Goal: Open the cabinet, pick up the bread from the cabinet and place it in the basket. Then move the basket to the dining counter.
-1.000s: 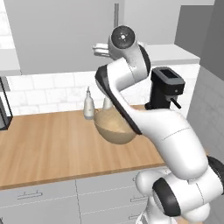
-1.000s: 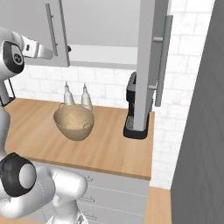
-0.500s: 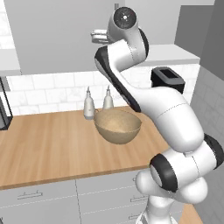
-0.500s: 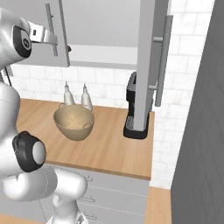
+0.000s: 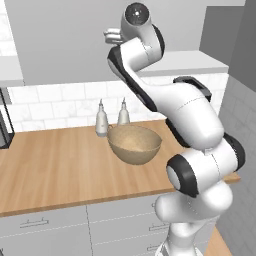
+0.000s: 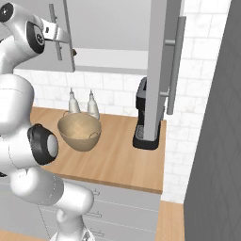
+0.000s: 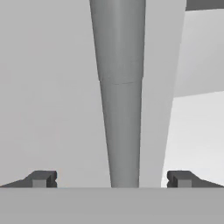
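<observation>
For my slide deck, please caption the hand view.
Open gripper straddles the cabinet door's vertical bar handle, fingertips clear on both sides.

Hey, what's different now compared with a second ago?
The arm shifted a little up and across to the handle of the left cabinet door. The open gripper now straddles that door's bar handle without closing on it. The right door is open as before, and the basket, the two bottles and the coffee machine have not moved.
</observation>
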{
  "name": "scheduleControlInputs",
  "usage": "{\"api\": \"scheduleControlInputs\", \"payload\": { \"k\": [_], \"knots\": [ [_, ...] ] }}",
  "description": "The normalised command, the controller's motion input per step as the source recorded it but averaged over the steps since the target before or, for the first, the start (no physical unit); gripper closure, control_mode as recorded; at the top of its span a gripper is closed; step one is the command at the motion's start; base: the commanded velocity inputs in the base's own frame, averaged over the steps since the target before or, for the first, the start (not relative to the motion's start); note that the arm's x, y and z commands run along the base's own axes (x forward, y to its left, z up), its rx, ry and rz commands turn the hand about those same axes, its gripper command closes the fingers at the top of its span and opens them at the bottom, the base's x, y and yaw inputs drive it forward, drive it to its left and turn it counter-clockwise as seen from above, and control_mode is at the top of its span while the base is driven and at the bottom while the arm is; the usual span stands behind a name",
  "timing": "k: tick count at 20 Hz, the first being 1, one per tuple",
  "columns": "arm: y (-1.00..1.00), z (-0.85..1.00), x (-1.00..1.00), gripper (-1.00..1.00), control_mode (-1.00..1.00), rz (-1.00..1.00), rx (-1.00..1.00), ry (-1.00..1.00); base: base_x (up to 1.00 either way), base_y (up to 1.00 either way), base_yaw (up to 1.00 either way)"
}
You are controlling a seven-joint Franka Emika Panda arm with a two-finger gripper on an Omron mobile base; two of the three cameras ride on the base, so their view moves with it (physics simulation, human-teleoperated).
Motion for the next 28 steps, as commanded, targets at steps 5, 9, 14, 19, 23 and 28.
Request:
{"api": "scheduleControlInputs", "payload": {
  "k": [5, 9, 14, 19, 23, 28],
  "knots": [
    [-0.01, 0.00, 0.44, -1.00, -1.00, 0.00, 0.00, 0.00, 0.00, 0.00, 0.00],
    [0.00, -0.04, 0.24, -1.00, -1.00, 0.00, 0.00, -0.01, 0.00, 0.00, 0.00],
    [-0.35, -0.23, 0.07, -1.00, -1.00, 0.00, -0.01, -0.11, 0.00, 0.00, 0.00],
    [-0.29, -0.08, 0.02, -1.00, -1.00, 0.00, 0.00, -0.08, 0.00, 0.00, 0.00],
    [0.00, 0.00, 0.01, -1.00, -1.00, 0.00, 0.00, -0.04, 0.00, 0.00, 0.00],
    [0.00, 0.00, 0.02, 1.00, -1.00, 0.00, 0.00, 0.00, 0.00, 0.00, 0.00]
  ]
}}
